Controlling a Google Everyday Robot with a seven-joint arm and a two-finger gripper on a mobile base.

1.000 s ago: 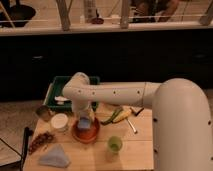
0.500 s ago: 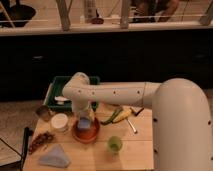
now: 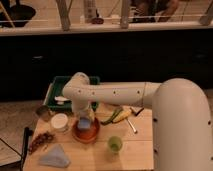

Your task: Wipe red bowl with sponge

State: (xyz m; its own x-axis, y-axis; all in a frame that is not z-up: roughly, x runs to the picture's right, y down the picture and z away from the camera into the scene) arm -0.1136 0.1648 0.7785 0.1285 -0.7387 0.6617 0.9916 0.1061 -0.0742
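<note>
Orange-red bowl (image 3: 93,135), light-blue sponge (image 3: 85,122) — pincer (image 3: 83,116) over the bowl.

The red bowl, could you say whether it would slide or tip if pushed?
The red bowl looks wide and shallow, so tipping seems unlikely. On the smooth wooden table it may slide. The claw sits over it with the sponge.

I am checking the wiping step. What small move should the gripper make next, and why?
Probably a short sideways sweep of the sponge across the inside of the red bowl. The gripper is down over the bowl, with the light-blue sponge just below it, apparently inside the bowl, so rubbing seems the natural step. Contact cannot be confirmed.
</note>
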